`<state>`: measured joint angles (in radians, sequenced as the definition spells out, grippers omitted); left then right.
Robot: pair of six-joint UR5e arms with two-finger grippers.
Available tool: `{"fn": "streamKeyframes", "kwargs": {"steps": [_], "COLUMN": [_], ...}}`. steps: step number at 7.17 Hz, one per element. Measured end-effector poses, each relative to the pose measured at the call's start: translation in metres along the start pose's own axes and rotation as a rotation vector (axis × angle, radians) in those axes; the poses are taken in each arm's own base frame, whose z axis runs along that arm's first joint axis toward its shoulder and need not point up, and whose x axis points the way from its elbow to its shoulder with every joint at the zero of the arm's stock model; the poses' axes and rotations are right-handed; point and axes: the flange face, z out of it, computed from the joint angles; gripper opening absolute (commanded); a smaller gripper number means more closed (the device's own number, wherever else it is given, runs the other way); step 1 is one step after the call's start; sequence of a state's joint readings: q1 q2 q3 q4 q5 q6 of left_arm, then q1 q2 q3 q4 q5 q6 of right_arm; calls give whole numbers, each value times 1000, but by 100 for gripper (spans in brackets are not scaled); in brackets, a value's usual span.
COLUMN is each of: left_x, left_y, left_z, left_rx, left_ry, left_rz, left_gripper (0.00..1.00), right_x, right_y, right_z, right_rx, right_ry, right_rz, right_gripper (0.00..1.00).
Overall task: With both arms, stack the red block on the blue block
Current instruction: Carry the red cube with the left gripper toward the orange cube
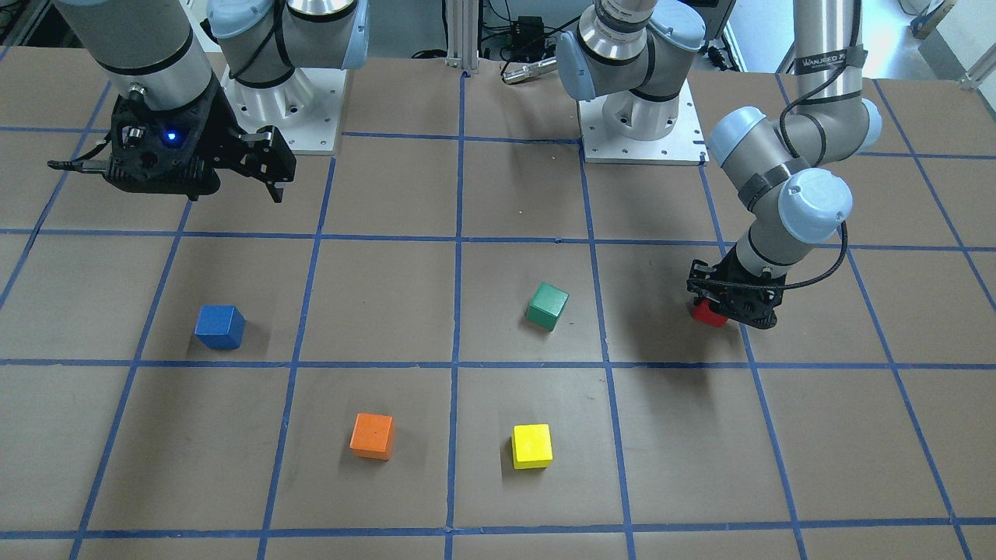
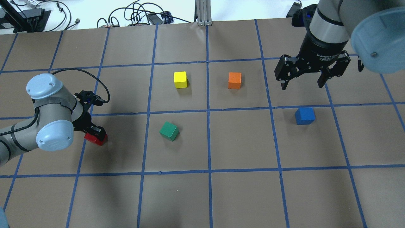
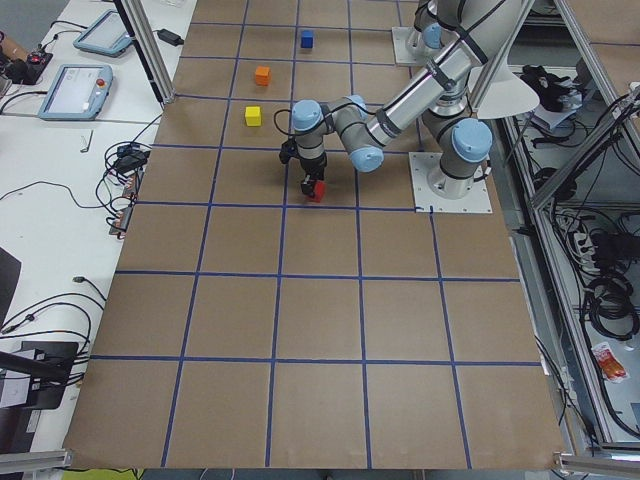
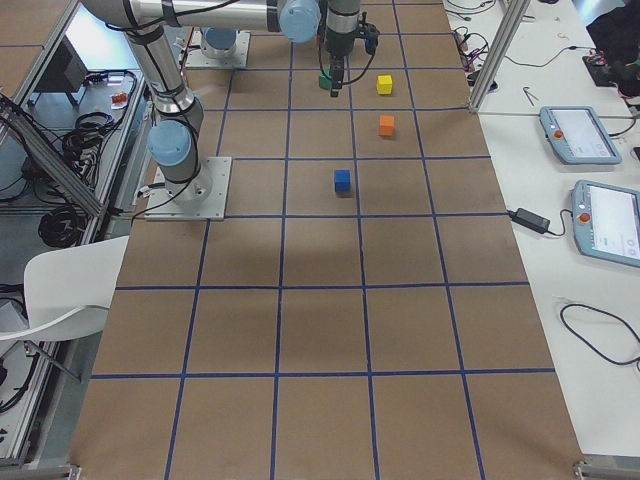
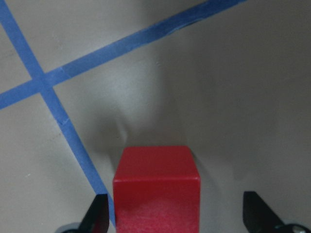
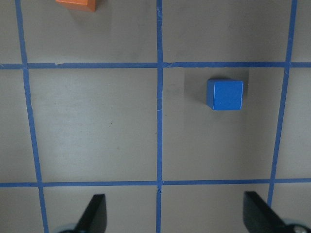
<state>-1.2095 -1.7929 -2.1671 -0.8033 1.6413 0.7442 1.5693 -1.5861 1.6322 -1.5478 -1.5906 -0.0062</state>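
Across the table [image 2: 221, 196], taped into a blue grid, nothing is stacked yet. We count five cubes, all sitting apart on the brown surface. Left arm [image 2: 47, 126] is folded low on its own side, and right arm [image 2: 326, 31] hangs higher over the opposite side.

Left pincer [image 5: 177, 221] is down at table level and released. Its wrist view shows the two fingers [image 5: 99, 213] spread either side of the red block [image 2: 96, 139], one just beside the block's face, the other with a clear gap. So it brackets the block but does not clamp it.

Right pincer [image 2: 302, 85] is also released, jaws wide, above the table and gripping nothing. The blue block [image 2: 304, 115] lies on the table near it, off from the fingertips in the right wrist view.

Red block rests on the table beside a tape crossing, well apart from the blue block, with the green block [image 2: 169, 130] roughly between them. Yellow block [image 2: 180, 79] and orange block [image 2: 234, 80] sit in the far row, out of the way.

We judge the task barely begun: the approach to red is done, the grasp not yet made. Left to do:
- clamp and lift the red block
- get it across to the blue side, likely by a pass to the right pincer, since both arms are asked for
- set it on blue and let go
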Motion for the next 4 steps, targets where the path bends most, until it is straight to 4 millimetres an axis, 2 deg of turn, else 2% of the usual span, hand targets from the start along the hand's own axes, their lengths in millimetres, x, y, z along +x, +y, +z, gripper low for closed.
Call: {"fn": "streamKeyframes", "kwargs": {"steps": [2,4], "left_x": [12,55], "left_y": [-10,-40], "left_z": [-20,-57], "left_rx": [56,118], "left_ry": [-29,-58], "left_rz": [-8,-30], "left_gripper": [0,0], "right_x": [0,0], "right_y": [0,0], "right_z": [0,0], "right_rx": [0,0], "right_ry": [1,2], "right_rz": [0,0], "right_gripper": [100,100]}}
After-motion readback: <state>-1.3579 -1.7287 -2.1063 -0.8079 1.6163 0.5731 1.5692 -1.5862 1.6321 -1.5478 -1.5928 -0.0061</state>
